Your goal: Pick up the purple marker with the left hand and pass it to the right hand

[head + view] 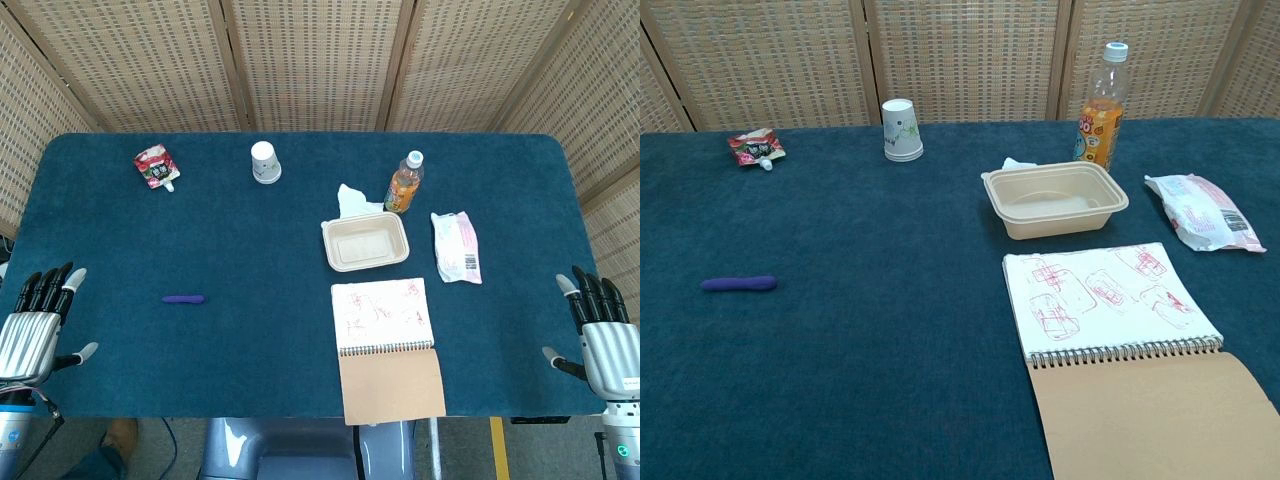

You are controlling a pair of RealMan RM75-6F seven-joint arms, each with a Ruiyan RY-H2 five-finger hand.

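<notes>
The purple marker (183, 298) lies flat on the dark blue table, left of centre; in the chest view the marker (738, 284) shows at the left. My left hand (38, 320) hovers at the table's front left edge, fingers apart and empty, well to the left of the marker. At the front right edge my right hand (601, 330) is spread too, holding nothing. Neither hand appears in the chest view.
An open spiral notebook (385, 330) with red drawings lies front centre-right. Behind it sit a beige tray (365, 243), a crumpled tissue (352, 199), an orange drink bottle (404, 183) and a white snack packet (456, 246). A paper cup (265, 162) and a red pouch (156, 167) stand at the back.
</notes>
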